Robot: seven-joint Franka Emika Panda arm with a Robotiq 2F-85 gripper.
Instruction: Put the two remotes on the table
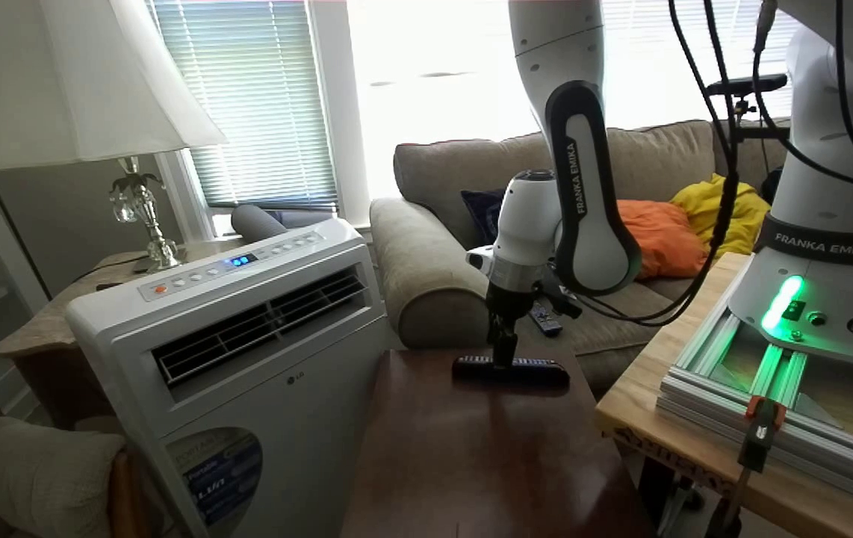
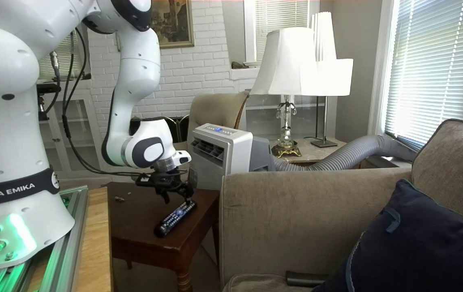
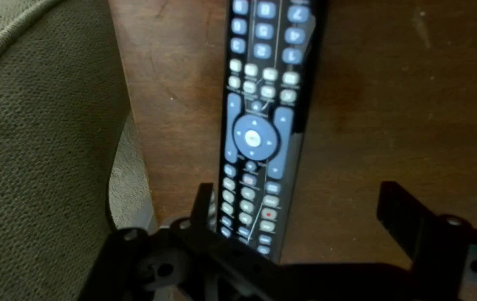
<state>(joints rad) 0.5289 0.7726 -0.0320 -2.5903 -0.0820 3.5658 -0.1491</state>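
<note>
One remote (image 2: 176,217) lies buttons-up on the table (image 1: 464,463), near the edge beside the sofa (image 2: 316,219). The gripper (image 3: 297,188) hangs low over it, fingers (image 3: 407,221) spread wide, one just beside the remote. A second remote (image 1: 545,320) is on the sofa, near the cushion (image 2: 414,247).

Remote (image 3: 261,125), black w/ blue & white btns, lies face-up on brown counter (image 3: 389,117), digits upside down in wrist view, upper end out of frame. Couch (image 3: 50,146) at L, past counter's edge. Jaws spread wide, remote btwn, just beside couch-side one; contact unclear.
</note>
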